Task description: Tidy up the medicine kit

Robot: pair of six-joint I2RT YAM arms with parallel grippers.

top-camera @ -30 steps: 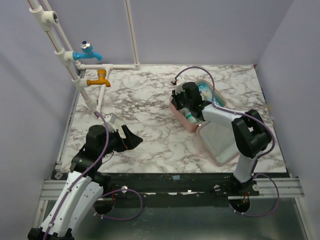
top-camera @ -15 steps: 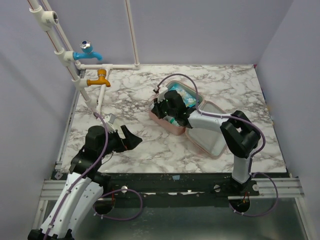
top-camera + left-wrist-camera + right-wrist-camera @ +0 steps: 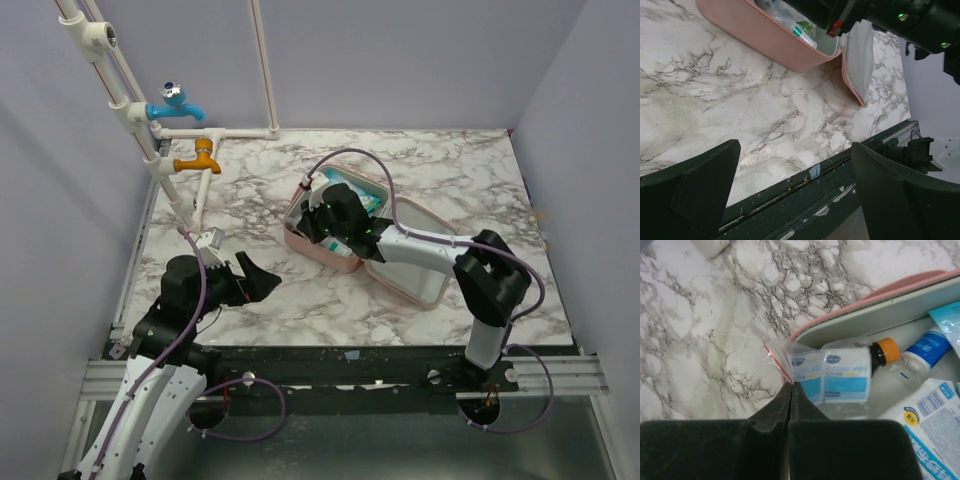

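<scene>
Surface [image 3: 250, 205]: one white marble-patterned slab. One white pipe frame [image 3: 264, 70] stands at its far left and carries 2 taps, one blue [image 3: 176, 104] and one orange [image 3: 200, 158].

Arms: 2. The left arm's fingers [image 3: 262, 280] are over the near-left part of the surface, spread wide with nothing between them. The right arm reaches across to the kit.

Medicine kit [image 3: 412, 285]: 1, pink, lying open just right of centre on the surface, with its 2 hinged halves flat side by side. The near-right half shows its pale lining. The far-left half holds the contents.

Contents counted in the right wrist view:
- 1 white box with a barcode [image 3: 926, 415]
- 1 clear zip bag [image 3: 785, 354] holding 2 blue-white sachets [image 3: 846, 374]
- 2 small bottles, one dark with an orange cap [image 3: 884, 352] and one blue-and-white [image 3: 927, 347]

Right arm's fingers [image 3: 791, 386]: pressed fully together, tips at the corner of the zip bag by the kit's rim. Cannot tell whether they pinch the bag.
</scene>
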